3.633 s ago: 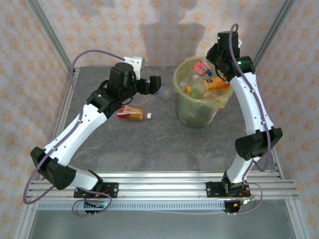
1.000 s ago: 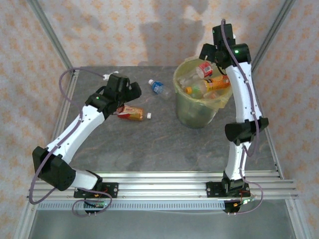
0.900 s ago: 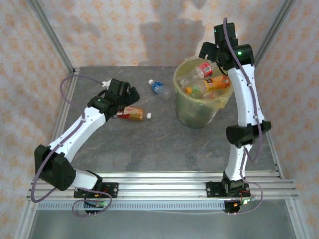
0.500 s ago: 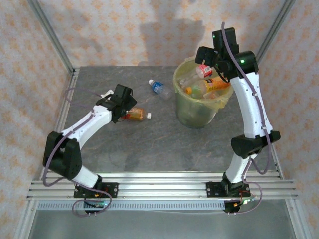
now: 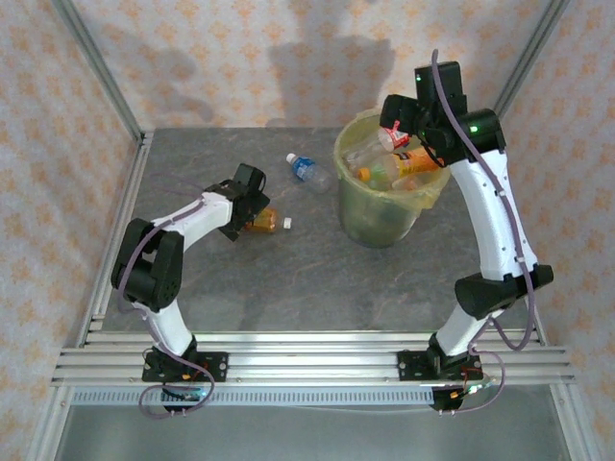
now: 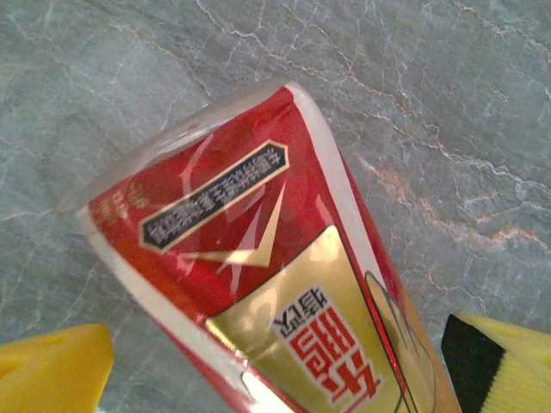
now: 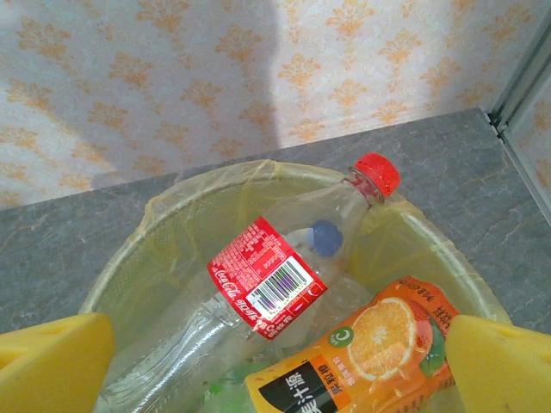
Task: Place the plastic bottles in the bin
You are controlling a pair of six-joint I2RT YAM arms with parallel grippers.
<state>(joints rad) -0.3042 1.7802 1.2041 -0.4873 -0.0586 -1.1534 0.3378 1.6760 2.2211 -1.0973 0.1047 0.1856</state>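
Note:
A bottle with a red and gold label (image 5: 266,223) (image 6: 275,275) lies on the grey table left of the bin. My left gripper (image 5: 252,207) (image 6: 275,383) is down over it, open, one yellow fingertip (image 6: 52,370) on each side of the label. A clear bottle with a blue label (image 5: 306,171) lies farther back. The yellow-green bin (image 5: 370,226) (image 7: 172,202) holds several bottles, among them a red-capped cola bottle (image 7: 267,280) and an orange juice bottle (image 7: 370,353). My right gripper (image 5: 394,123) (image 7: 275,370) hangs open above the bin's far rim, with nothing in it.
Patterned walls and metal frame posts (image 5: 96,67) close the table at the back and sides. An aluminium rail (image 5: 307,360) runs along the near edge. Bare grey tabletop (image 5: 288,279) lies between the bottles and the rail.
My left arm has folded in and brought its gripper down and left onto the red-labelled bottle. My right gripper has shifted slightly over the bin. The left stayed open; the right has opened.

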